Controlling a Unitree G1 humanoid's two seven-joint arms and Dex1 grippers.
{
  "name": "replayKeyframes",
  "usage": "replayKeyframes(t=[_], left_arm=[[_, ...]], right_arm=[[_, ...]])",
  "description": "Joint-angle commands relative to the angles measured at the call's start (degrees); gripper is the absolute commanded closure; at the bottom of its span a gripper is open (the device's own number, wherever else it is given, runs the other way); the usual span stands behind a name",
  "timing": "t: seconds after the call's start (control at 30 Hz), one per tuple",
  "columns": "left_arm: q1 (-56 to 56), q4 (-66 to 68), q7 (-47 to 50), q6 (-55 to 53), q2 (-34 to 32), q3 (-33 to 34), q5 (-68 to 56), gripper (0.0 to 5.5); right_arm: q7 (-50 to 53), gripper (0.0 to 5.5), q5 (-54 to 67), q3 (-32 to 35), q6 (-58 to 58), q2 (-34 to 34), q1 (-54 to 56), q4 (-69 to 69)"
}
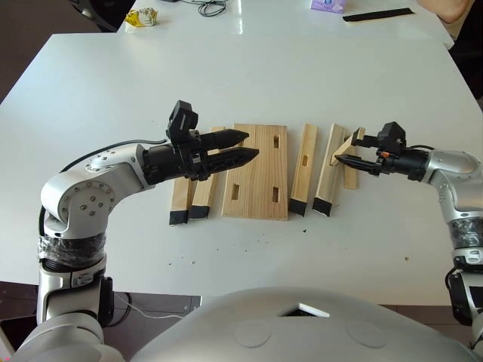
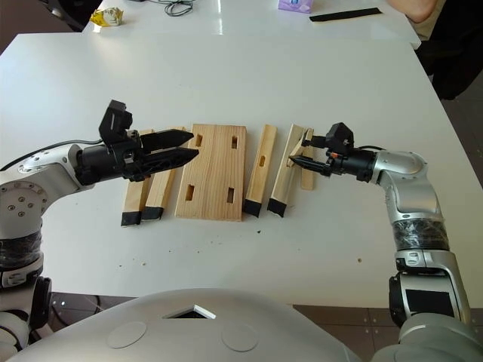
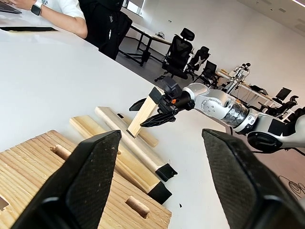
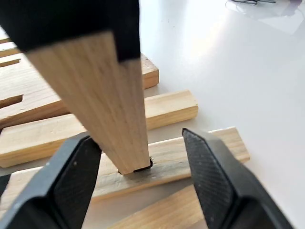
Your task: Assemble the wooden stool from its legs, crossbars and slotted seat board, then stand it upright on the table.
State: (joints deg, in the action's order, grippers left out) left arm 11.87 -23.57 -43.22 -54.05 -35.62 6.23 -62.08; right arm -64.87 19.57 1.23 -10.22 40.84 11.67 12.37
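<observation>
Four legs (image 1: 304, 167) lay flanking the board (image 1: 256, 170) on the desk (image 1: 226, 75). Left gripper (image 1: 250, 145) hovered over the board's left edge, fingers (image 3: 90, 176) apart. Right of the board, the right gripper (image 2: 294, 161) straddled a tilted crossbar (image 4: 109, 100), fingers spread.

We are seeing a crumpled yellow wrapper (image 1: 141, 16) lying at the far left, with tangled cables (image 1: 211, 7) near it and a lilac packet (image 1: 327, 5) and a black strip (image 1: 377, 14) farther right. Black office chairs (image 3: 180, 47) are standing in the room behind.
</observation>
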Motion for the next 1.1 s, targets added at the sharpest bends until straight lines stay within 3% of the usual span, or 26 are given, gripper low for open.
replayKeyframes(t=[0.03,0.37,0.6,0.83,1.1], left_arm=[[-0.05,0.0,0.07,0.5,-0.15,0.34,0.66,2.35],[-0.87,-0.54,0.4,1.47,0.04,0.47,0.75,2.35],[-1.03,-0.46,0.2,1.64,-0.09,0.56,0.8,2.35],[-0.25,0.12,-0.15,1.69,0.13,-0.07,1.17,2.35],[0.79,1.31,-0.74,1.1,0.29,-0.42,1.43,2.35]], right_arm=[[-1.86,2.53,3.8,2.86,-4.64,3.03,-4.07,-9.36],[0.89,2.53,12.38,8.82,-14.66,5.32,-3.75,-24.72],[4.28,2.53,16.48,9.46,-18.65,3.94,-0.14,-28.93],[9.69,2.53,14.93,4.33,-18.17,-2.72,5.7,-26.43],[11.8,2.53,12.55,3.42,-15.8,-5.84,9.79,-18.86]])
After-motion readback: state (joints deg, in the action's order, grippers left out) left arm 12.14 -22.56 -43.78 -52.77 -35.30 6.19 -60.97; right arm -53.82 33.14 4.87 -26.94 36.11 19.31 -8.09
